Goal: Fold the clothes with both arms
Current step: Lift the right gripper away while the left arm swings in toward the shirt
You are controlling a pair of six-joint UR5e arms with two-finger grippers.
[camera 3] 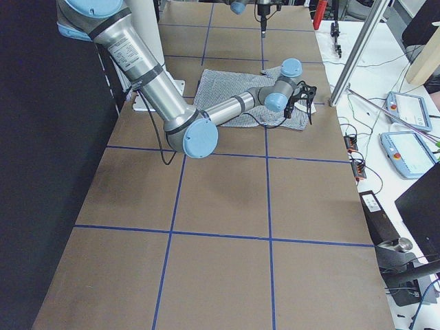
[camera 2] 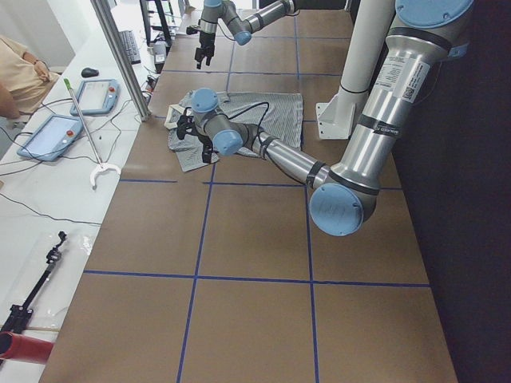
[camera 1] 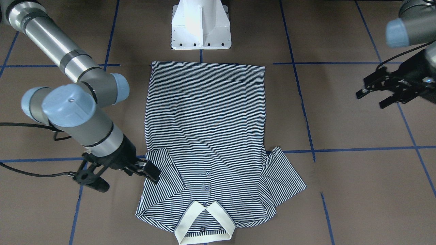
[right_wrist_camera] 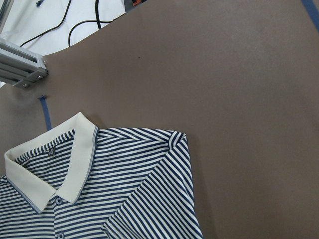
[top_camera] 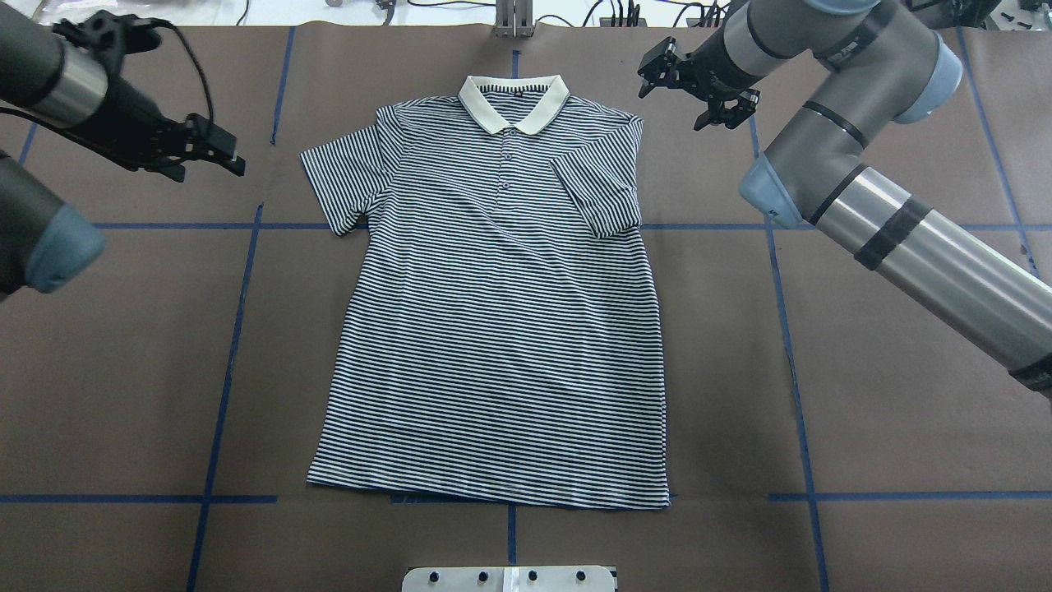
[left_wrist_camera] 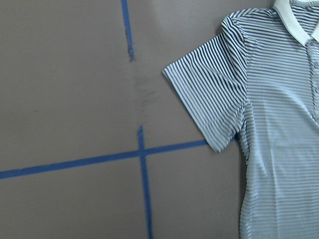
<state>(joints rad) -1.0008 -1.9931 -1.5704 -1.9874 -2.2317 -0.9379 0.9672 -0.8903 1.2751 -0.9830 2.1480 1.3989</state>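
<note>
Shirt (top_camera: 501,329) lies flat, face up, buttons showing, mid-table (top_camera: 863,395). Collar (top_camera: 514,103) is at the shirt's end away from the robot's white base (camera 1: 201,27); the hem stops just short of that base. Spread sleeve (left_wrist_camera: 209,99), on the robot's left side of the shirt, lies flat on the table. Folded sleeve (top_camera: 596,193), on the other side, is turned in over the chest, so that edge of the shirt runs nearly straight.

R gripper (top_camera: 680,97) hangs above the table just beside the shirt's shoulder on the folded-sleeve side, near the collar. Fingers apart, nothing btwn them. Overhead view shows a gap btwn it & the cloth. Its wrist cam looks down on the collar & folded shoulder. R arm (top_camera: 904,222) slants in over the table on that same side, clear of the shirt.

L gripper (camera 1: 372,99) hangs well out from the shirt on the spread-sleeve side, approx level w/ that sleeve. Fingers apart, empty. Its wrist cam shows the spread sleeve & a cross of blue tape (left_wrist_camera: 142,152) just beside the cuff.
</note>
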